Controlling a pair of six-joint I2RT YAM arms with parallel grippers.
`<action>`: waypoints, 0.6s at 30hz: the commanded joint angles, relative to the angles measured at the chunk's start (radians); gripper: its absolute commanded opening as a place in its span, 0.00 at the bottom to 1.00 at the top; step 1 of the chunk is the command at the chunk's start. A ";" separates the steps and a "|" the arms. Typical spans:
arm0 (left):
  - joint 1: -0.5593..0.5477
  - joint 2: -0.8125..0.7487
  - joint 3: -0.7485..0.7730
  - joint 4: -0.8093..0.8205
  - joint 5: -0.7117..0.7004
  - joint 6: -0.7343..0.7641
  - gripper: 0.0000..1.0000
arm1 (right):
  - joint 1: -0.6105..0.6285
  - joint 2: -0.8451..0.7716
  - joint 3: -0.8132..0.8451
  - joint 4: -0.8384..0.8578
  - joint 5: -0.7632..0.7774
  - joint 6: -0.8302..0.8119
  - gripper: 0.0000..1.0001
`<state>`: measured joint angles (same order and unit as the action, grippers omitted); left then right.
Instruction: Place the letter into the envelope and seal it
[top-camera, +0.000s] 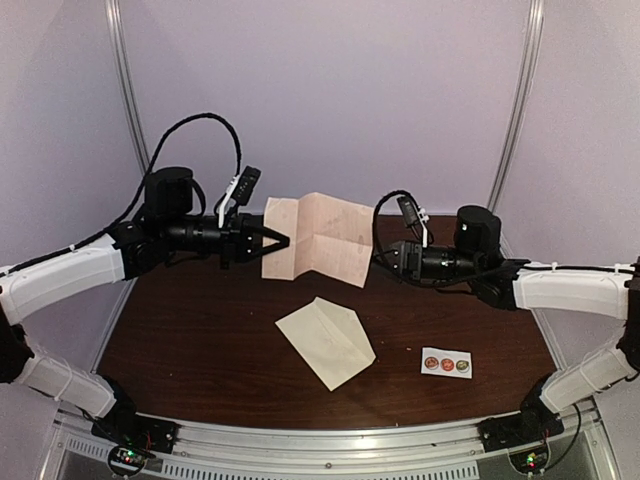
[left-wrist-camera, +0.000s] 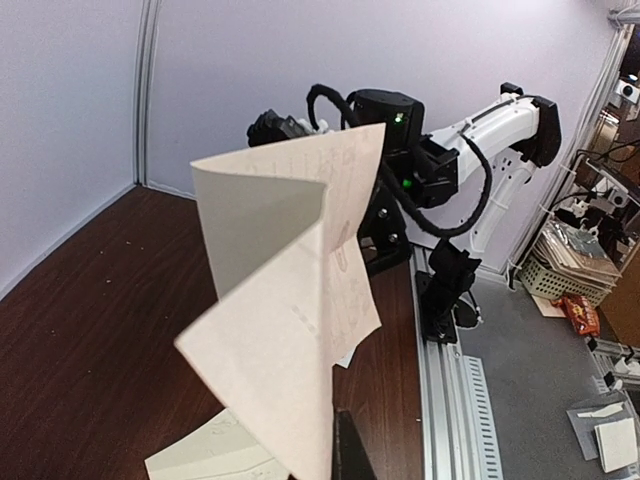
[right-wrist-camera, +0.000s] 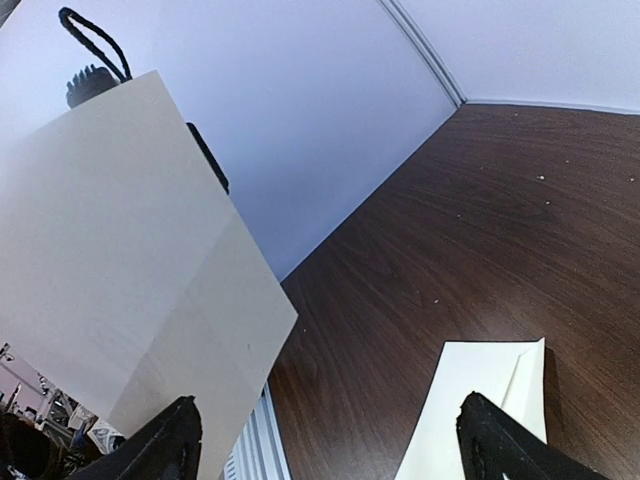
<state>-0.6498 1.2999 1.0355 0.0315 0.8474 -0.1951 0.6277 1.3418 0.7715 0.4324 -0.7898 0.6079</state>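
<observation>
Clearly, the left tool (top-camera: 280, 241) is closed on the left edge of the letter (top-camera: 316, 239) and holds it up in the air above the far part of the table (top-camera: 200, 340). The letter is a pinkish sheet with fold creases; it hangs unfolded between the two arms, and in the left wrist view it stands bent along one crease. The right tool (top-camera: 377, 258) is at the right edge of the sheet. In the right wrist view its two fingers (right-wrist-camera: 175, 440) are spread wide, so this tool is open. The sheet appears just beside one finger, and I cannot tell if the finger touches it.

The envelope (top-camera: 327, 340) lies flat on the table near the middle, at a slant, closer to the arm bases than the letter. It is cream in colour and neither tool touches it. It is also visible between the spread fingers in the right wrist view.

To the right of the envelope, apart from it, a small white sticker strip (top-camera: 446, 363) with three round stickers lies on the table.
</observation>
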 joint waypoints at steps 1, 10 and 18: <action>-0.006 0.010 -0.006 0.054 0.014 -0.013 0.00 | 0.050 0.024 0.025 0.121 -0.007 0.052 0.90; -0.006 0.016 -0.005 0.054 0.042 -0.012 0.00 | 0.135 0.065 0.080 0.189 0.023 0.057 0.93; -0.007 0.024 0.000 0.056 0.081 -0.014 0.00 | 0.162 0.081 0.097 0.261 0.037 0.057 0.94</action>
<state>-0.6514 1.3136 1.0355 0.0368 0.8841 -0.2012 0.7784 1.4067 0.8333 0.6254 -0.7734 0.6609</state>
